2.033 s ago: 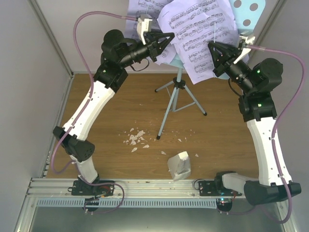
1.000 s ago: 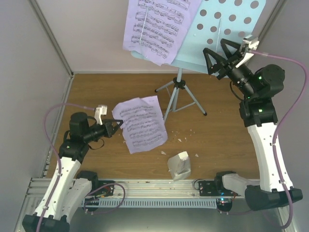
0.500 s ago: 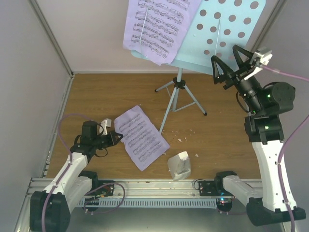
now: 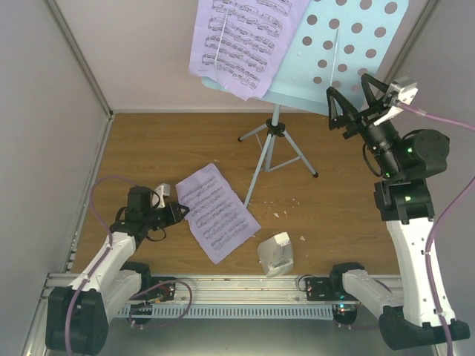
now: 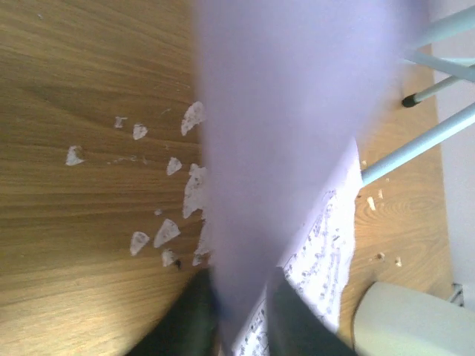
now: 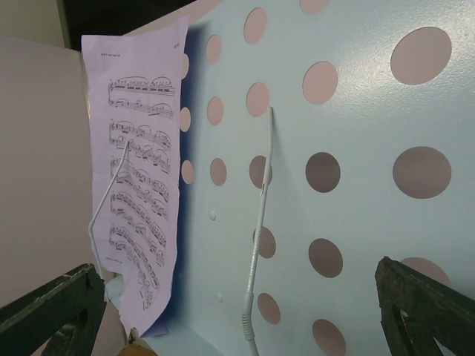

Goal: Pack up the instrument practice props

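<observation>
Pale-blue music stand tray [image 4: 297, 78] dotted with round holes; lavender sheet music [image 4: 215, 211], black notation; brown wood-grain counter [image 4: 334, 193]; white crumbs [image 5: 167, 233].

Top view evenly lit and sharp, left wrist view mostly a lavender sheet music page [image 5: 297, 111] blurred against the lens, white crumbs [image 5: 167, 233] crisper beside it, right wrist view bright, hanging page [image 6: 141, 148] shadowing the hole-punched tray [image 6: 356, 111], its dark lower corners possibly underexposed.

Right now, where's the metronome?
Top view: the metronome sits near the front edge of the table, right of the loose sheet music page, in front of the music stand.
</observation>
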Tool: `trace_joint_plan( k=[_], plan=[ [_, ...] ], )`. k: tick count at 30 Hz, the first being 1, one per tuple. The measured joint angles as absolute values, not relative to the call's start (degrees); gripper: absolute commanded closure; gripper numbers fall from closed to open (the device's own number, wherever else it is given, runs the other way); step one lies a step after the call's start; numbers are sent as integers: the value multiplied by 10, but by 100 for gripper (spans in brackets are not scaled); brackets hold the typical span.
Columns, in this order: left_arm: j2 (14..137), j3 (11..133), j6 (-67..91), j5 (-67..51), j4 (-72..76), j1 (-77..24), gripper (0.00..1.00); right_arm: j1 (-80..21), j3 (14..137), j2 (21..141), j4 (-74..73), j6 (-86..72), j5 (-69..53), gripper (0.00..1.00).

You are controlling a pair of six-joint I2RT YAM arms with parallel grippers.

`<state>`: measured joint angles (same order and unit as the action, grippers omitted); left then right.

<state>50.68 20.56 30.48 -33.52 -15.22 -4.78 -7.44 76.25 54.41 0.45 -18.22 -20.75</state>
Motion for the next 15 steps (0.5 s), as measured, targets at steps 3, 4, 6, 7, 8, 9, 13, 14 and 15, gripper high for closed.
trace_joint_plan(
  k=[3,4,6,7,8,9,13,14,15],
  plan=[
    [518,206,306,-323,-154,-48,33,-74,760,544,4,-181,-204,0],
    [522,206,309,-320,-154,-48,26,-74,758,544,4,-180,-204,0],
    [526,206,313,-314,-155,-48,18,-74,756,544,4,-176,-202,0],
    [526,206,312,-313,-155,-48,15,-74,755,544,4,-175,-200,0],
    [526,206,313,-310,-155,-48,13,-74,754,543,4,-174,-199,0],
    [526,206,315,-309,-155,-48,9,-74,753,543,3,-173,-199,1],
    [516,206,324,-294,-154,-48,1,-74,752,542,0,-167,-194,0],
    [510,206,328,-288,-154,-48,1,-74,752,541,0,-165,-193,0],
    [504,207,332,-281,-154,-48,1,-74,751,539,0,-163,-192,1]
  ],
)
